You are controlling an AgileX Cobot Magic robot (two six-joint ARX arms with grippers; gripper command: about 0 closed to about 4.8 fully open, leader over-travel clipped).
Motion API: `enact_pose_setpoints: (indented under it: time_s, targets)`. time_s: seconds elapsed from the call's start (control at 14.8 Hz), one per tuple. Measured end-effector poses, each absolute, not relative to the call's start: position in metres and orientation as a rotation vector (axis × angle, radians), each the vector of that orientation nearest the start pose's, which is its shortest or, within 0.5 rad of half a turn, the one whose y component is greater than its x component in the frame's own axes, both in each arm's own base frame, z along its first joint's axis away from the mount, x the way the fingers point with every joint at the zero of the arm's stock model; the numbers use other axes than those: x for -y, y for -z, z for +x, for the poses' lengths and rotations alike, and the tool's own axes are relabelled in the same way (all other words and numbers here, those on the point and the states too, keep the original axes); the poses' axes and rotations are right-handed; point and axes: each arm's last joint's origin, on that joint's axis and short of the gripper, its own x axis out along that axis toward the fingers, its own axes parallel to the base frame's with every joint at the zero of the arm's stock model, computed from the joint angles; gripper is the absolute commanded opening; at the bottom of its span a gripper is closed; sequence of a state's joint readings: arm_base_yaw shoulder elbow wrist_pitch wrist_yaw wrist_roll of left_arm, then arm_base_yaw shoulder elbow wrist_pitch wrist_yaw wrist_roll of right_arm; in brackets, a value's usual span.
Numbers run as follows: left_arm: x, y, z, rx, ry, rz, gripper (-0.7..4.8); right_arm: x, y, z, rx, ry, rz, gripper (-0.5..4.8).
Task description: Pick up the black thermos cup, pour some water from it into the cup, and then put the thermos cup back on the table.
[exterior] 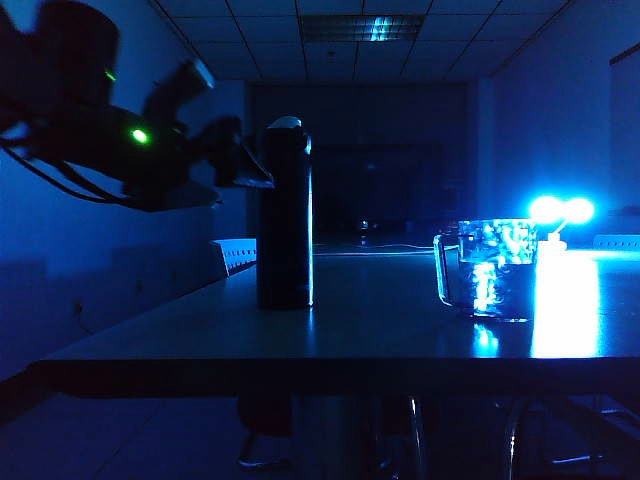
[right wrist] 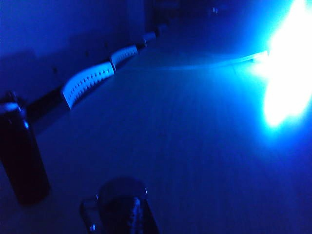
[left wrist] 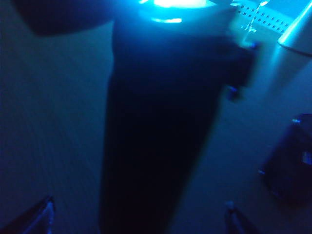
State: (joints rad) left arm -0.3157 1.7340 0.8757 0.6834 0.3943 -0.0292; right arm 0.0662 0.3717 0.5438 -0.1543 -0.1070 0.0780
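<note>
The left end effector [exterior: 245, 165] reaches in from the left, up high, jaws wide, right beside the top of the black thermos cup [exterior: 285, 215] and not holding it. The right end effector is out of sight. The room is dark and blue, with bright lights [exterior: 560, 210] on the tabletop [exterior: 300, 335]. The black thermos cup stands upright, well apart from the cup [exterior: 495, 268]. I cannot tell what is inside.

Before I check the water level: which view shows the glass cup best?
The exterior view: the cup stands side-on on the table, handle and glinting walls lit. The right wrist view shows it only dimly from above; the left wrist view shows mainly the black thermos cup.
</note>
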Motion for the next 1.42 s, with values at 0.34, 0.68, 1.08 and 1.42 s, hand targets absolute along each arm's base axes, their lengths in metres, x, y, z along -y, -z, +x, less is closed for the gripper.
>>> enact_pose_setpoints:
  time_s: [0.34,0.68,1.08,1.42]
  targets:
    - [0.135,-0.181,0.364,-0.211,0.766,-0.028,4.79,-0.01,-0.298,0.101,-0.036,-0.172,0.078,-0.05]
    - [0.143,-0.177,0.379,-0.178,0.773,-0.025,4.79,-0.01,-0.298,0.101,-0.036,-0.172,0.078,-0.05]
    - [0.166,-0.169,0.391,-0.173,0.811,-0.019,4.79,-0.01,-0.297,0.101,-0.039,-0.172,0.078,-0.05]
    - [0.17,-0.163,0.392,-0.181,0.806,-0.017,4.79,-0.01,-0.296,0.101,-0.054,-0.171,0.079,-0.05]
